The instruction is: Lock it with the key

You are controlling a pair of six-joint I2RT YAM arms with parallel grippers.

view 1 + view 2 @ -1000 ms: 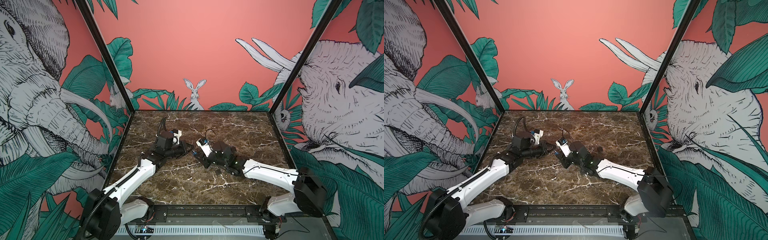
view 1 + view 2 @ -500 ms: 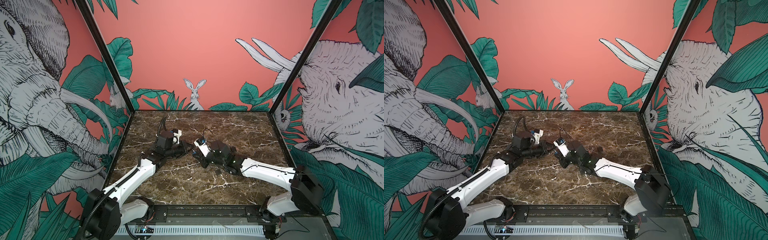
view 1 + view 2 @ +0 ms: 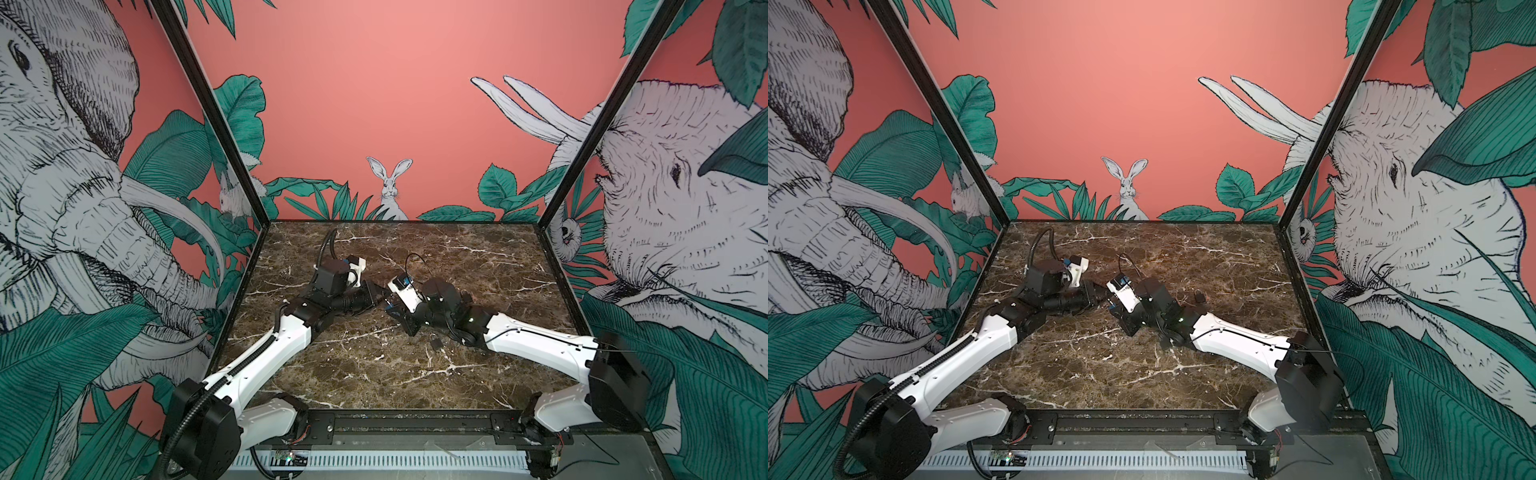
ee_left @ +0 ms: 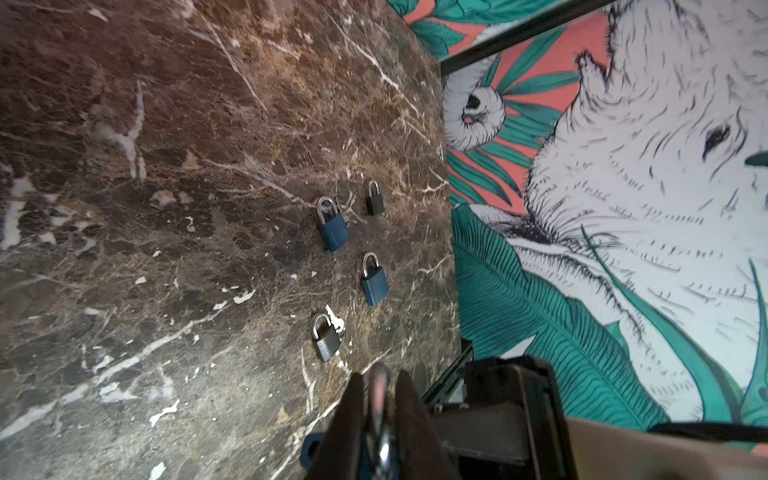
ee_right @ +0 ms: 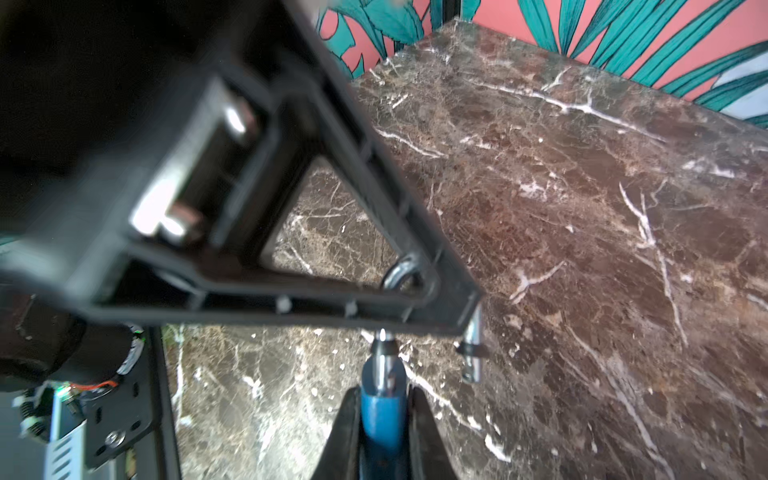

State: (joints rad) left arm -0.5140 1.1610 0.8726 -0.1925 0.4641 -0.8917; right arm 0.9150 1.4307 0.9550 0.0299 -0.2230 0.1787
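My right hand [image 5: 383, 397] clamps the blue metal padlock [image 5: 380, 415]. Just beyond its fingertips, my left hand [image 4: 379, 380] straddles the silver shackle [image 4: 380, 401]; whether it grips, I cannot tell.

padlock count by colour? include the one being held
blue padlock: 3, two on the table, one in the right gripper
black padlock: 1
grey padlock: 1
total: 5
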